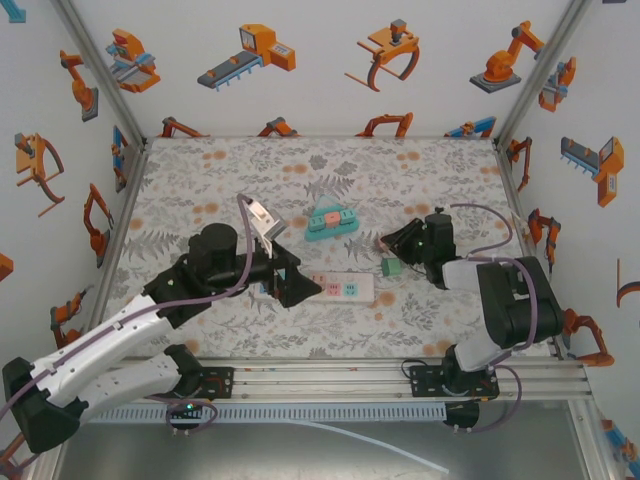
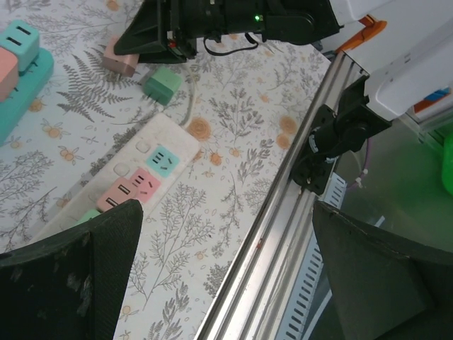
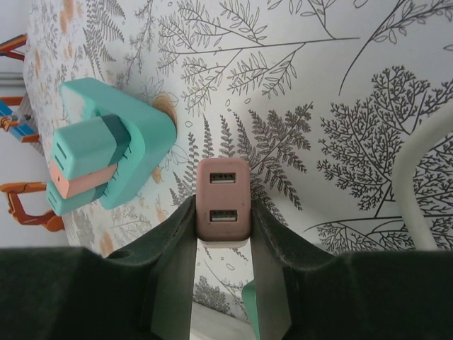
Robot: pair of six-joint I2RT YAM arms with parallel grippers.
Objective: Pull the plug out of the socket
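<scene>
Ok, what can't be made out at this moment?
White power strip: one end sits under the left gripper in the top view; a finger covers it in the left wrist view.
Pink plug: prongs hidden by its own body and the right gripper's fingers, right wrist view.
Green plug: too small for its face, top view.

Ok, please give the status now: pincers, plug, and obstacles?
Right pincer shut on small pink two-port USB plug, clear of long white power strip. Left pincer open at strip's end. Small green cube plug lies loose nearby, not blocking.
</scene>
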